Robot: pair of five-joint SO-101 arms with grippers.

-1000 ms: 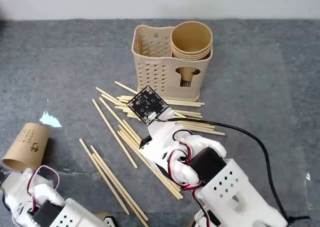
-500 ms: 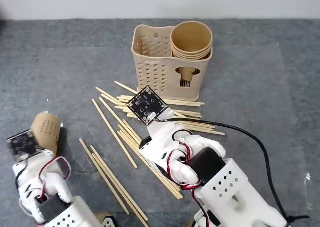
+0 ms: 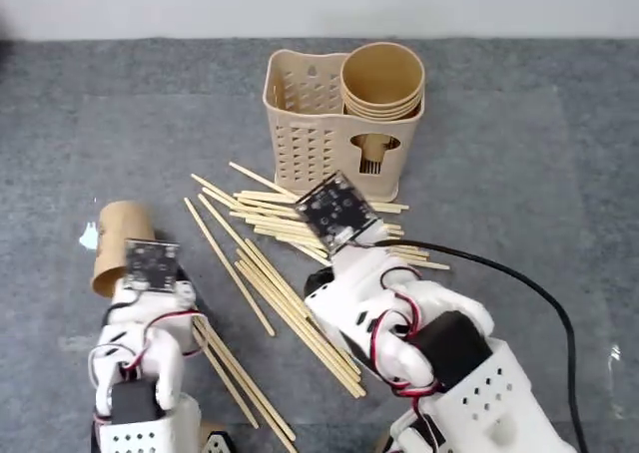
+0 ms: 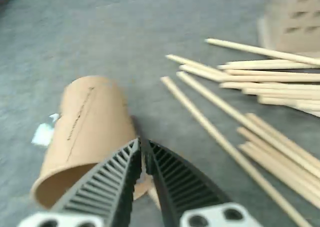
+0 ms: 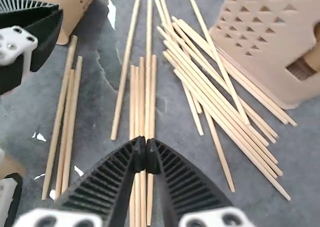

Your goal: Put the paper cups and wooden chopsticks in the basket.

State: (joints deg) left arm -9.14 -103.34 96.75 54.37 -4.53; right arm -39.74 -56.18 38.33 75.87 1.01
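Left claw (image 4: pixel 142 149) is closed down tight, tips together on the rim of the paper cup (image 4: pixel 85 122), a bit of paper showing between the jaws. The cup lies on its side, body stretching out ahead of the claw. Right claw (image 5: pixel 146 148) is fully closed and holds nothing, hovering right over a bundle of loose chopsticks (image 5: pixel 215 112), which fan out ahead of it toward the basket (image 5: pixel 270 42). Stacked cups (image 3: pixel 382 79) sit in one basket compartment, well beyond both claws.

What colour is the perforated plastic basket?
The perforated plastic basket is beige; it shows best in the high view.
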